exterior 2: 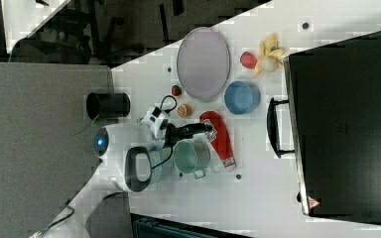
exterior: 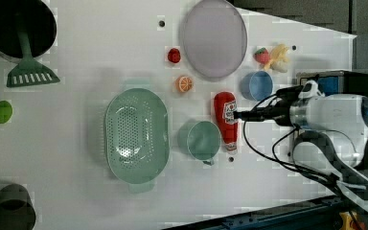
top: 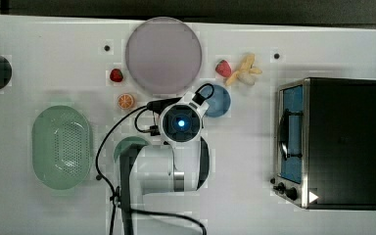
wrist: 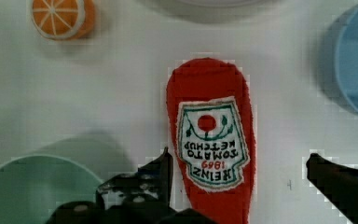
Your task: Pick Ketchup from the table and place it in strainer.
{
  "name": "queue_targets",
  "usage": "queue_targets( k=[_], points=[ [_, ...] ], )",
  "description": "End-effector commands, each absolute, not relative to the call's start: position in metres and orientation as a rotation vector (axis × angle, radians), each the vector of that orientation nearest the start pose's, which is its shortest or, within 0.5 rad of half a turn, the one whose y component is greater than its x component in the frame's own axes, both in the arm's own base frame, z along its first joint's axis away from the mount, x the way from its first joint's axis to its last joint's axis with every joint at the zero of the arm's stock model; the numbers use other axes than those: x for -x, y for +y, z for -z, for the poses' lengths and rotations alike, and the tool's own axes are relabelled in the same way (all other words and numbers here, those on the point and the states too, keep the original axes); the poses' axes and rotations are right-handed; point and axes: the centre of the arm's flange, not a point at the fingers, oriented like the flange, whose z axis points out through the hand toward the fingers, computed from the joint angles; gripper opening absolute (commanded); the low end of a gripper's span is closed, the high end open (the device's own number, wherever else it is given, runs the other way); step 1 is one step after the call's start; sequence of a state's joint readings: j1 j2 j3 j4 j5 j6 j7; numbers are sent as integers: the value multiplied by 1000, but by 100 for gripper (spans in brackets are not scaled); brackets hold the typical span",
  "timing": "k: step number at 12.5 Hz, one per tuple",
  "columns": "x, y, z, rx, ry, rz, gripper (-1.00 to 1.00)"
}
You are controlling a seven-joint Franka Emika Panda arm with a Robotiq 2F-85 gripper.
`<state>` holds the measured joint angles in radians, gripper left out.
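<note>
The Ketchup (exterior: 225,117), a red squeeze bottle with a white label, lies flat on the white table between the green cup and the blue bowl; it also appears in the right view (exterior 2: 221,136) and the wrist view (wrist: 209,140). My gripper (wrist: 240,161) is open just above it, one finger on each side of the label end, and neither finger touches it. The left view shows the gripper (exterior: 239,115) over the bottle's middle. The pale mint strainer (top: 38,147) sits empty near the top view's left, and in the left view the strainer (exterior: 111,129) lies to the left of the cup.
A grey plate (top: 164,54), blue bowl (top: 220,103), orange slice (top: 126,101), two strawberries (top: 116,75) and a banana (top: 245,71) lie around the arm. A green cup (exterior: 203,140) stands right beside the bottle. A toaster oven (top: 330,142) fills the top view's right.
</note>
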<state>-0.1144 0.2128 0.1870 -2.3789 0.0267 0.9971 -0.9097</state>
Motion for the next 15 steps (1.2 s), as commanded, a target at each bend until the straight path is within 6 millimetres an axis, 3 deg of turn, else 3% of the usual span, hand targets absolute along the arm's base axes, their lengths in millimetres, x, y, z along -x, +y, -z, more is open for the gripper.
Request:
queue_targets(
  k=[1, 6, 9, 10, 12, 15],
  points=[
    [-497, 38, -206, 3056, -364, -53, 100],
    [-492, 38, -173, 3044, -349, -80, 93],
    [-492, 35, -170, 3050, -337, -25, 20],
    [-493, 36, -172, 3050, -341, -19, 9],
    [-500, 35, -188, 3057, -341, 33, 9],
    [-508, 30, -241, 3079, -340, 122, 9]
  ],
)
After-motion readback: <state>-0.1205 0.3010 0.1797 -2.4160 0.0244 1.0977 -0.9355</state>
